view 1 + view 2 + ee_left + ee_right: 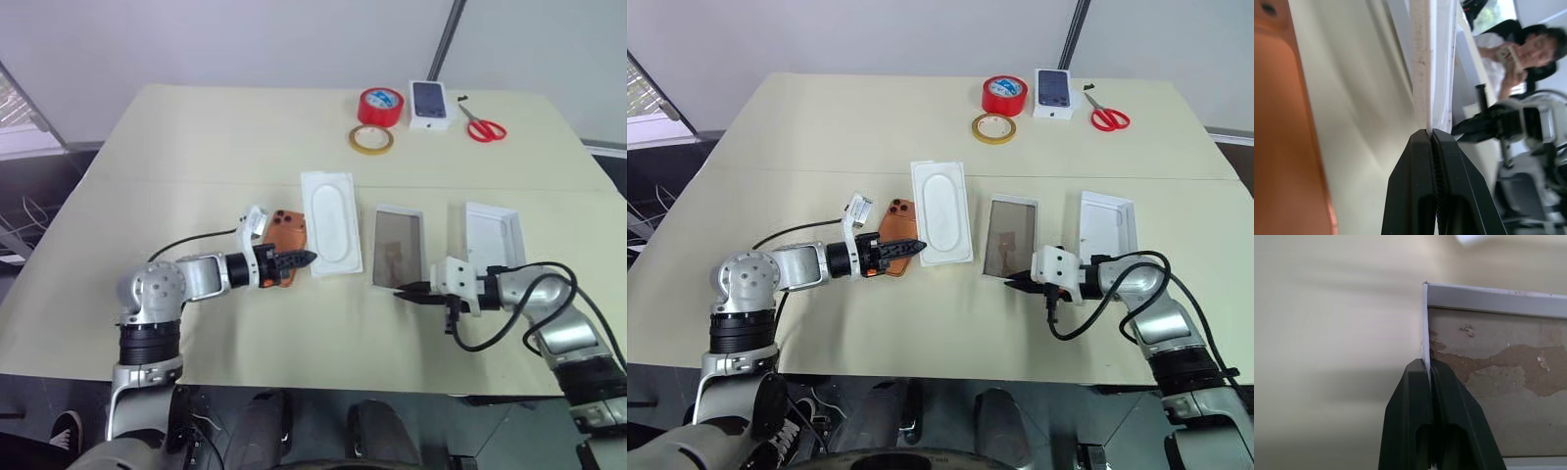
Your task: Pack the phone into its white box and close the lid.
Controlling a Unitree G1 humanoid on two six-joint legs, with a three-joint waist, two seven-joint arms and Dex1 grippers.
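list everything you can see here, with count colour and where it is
phone: 1, copper-orange, table centre-left, beside left gripper
insert: 1, white, right of phone
white box: 1, white with grey-brown base, centre-right
lid: 1, white, right of box
tape rolls: 2, red and yellow, far side
small carton: 1, white with dark phone picture, far side
scissors: 1, red handles, far right
table: 1, cream
person: 1, beyond table in left wrist view
left gripper: black, shut on insert edge
right gripper: black, shut on white box wall
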